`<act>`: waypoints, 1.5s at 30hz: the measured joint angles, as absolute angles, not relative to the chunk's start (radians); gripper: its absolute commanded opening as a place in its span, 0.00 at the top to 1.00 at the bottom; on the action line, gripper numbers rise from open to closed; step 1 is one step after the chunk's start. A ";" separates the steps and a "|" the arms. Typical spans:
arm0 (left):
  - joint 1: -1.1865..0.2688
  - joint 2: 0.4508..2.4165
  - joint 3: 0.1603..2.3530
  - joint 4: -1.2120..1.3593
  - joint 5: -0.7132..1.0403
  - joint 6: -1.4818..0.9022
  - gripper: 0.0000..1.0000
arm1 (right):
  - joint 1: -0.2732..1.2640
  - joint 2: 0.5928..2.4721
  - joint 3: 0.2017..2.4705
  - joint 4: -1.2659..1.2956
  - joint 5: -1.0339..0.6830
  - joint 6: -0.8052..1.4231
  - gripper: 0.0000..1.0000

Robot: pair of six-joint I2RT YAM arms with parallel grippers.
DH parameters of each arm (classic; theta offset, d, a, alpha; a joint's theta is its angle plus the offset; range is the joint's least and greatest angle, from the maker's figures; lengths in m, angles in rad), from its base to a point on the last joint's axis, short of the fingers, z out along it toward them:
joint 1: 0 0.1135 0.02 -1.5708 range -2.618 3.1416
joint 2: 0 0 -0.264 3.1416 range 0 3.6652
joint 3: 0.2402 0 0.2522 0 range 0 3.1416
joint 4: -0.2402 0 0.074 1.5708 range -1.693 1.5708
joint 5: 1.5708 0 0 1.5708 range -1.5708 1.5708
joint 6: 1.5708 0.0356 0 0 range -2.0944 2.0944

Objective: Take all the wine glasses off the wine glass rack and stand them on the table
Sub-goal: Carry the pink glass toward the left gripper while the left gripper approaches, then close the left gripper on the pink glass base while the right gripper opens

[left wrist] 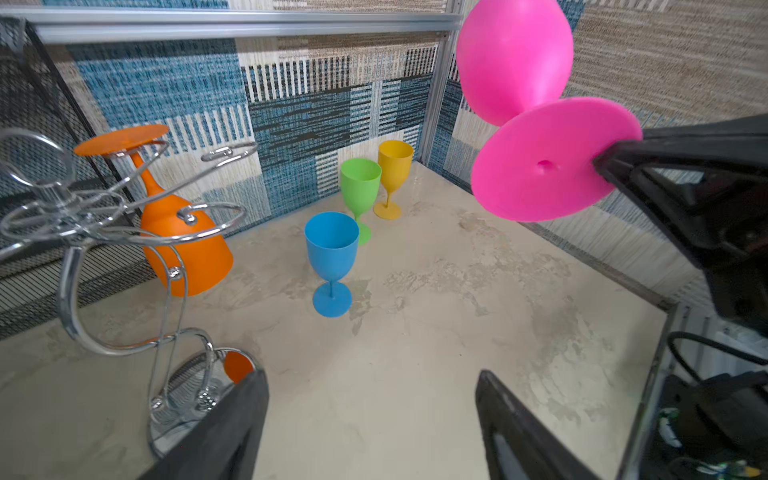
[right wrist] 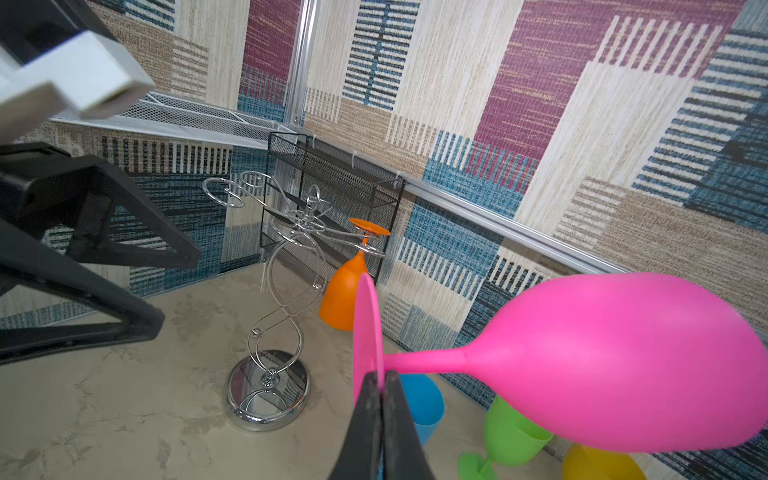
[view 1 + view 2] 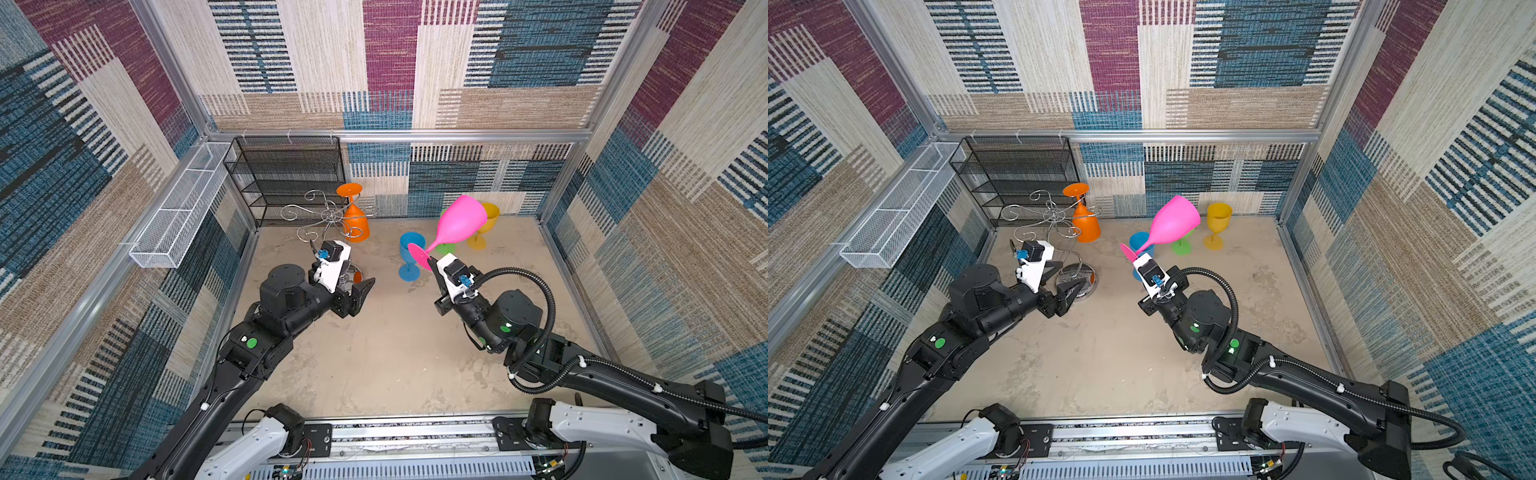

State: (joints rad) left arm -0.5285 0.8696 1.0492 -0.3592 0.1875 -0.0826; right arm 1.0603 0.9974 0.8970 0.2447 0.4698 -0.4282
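The chrome wine glass rack (image 3: 328,216) (image 2: 268,390) stands at the back left. An orange wine glass (image 3: 355,224) (image 1: 187,245) hangs upside down from one of its arms. My right gripper (image 3: 430,259) (image 2: 380,376) is shut on the foot disc of a pink wine glass (image 3: 461,220) (image 2: 615,365), held tilted in the air to the right of the rack and clear of it. My left gripper (image 3: 1065,279) (image 1: 372,376) is open and empty, held high beside the rack.
Blue (image 3: 411,249), green (image 3: 1181,247) and yellow (image 3: 486,224) glasses stand upright on the floor under and behind the pink glass. A black mesh shelf unit (image 3: 286,174) stands behind the rack. A white mesh basket (image 3: 183,208) hangs on the left wall.
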 measured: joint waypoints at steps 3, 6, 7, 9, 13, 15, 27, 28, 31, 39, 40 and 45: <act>-0.530 0.870 1.037 -0.363 0.192 -0.184 0.26 | 1.069 0.986 0.883 0.257 0.469 -0.461 1.00; -0.530 0.871 1.030 -0.371 0.202 -0.294 0.28 | 1.088 0.985 0.870 0.257 0.466 -0.498 1.00; -0.530 0.871 1.030 -0.371 0.205 -0.326 0.28 | 1.095 0.985 0.866 0.257 0.466 -0.508 1.00; -0.530 0.871 1.031 -0.372 0.213 -0.398 0.28 | 1.113 0.987 0.857 0.257 0.467 -0.536 1.00; -0.530 0.869 1.036 -0.382 0.216 -0.520 0.28 | 1.145 0.997 0.845 0.257 0.482 -0.587 1.00; -0.530 0.870 1.040 -0.386 0.216 -0.580 0.28 | 1.166 1.011 0.841 0.260 0.494 -0.617 1.00; -0.530 0.955 1.064 -0.430 0.296 -0.917 0.30 | 1.261 1.071 0.783 0.324 0.587 -0.804 1.00; -0.530 0.961 1.060 -0.430 0.305 -0.948 0.31 | 1.265 1.073 0.776 0.332 0.593 -0.816 1.00; -0.530 0.978 1.047 -0.429 0.333 -1.030 0.34 | 1.282 1.084 0.762 0.358 0.612 -0.855 1.00; -0.528 1.051 1.113 -0.486 0.371 -1.172 0.46 | 1.301 1.115 0.710 0.421 0.648 -0.964 1.00; -0.528 1.061 1.124 -0.495 0.374 -1.182 0.47 | 1.303 1.120 0.706 0.432 0.657 -0.977 1.00; -0.528 1.100 1.145 -0.535 0.410 -1.240 0.50 | 1.304 1.148 0.685 0.493 0.676 -1.047 1.00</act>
State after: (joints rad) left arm -0.5282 1.1000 1.1454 -0.5346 0.4103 -1.2404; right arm 1.3041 1.1481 0.6849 0.4931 0.6758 -1.0473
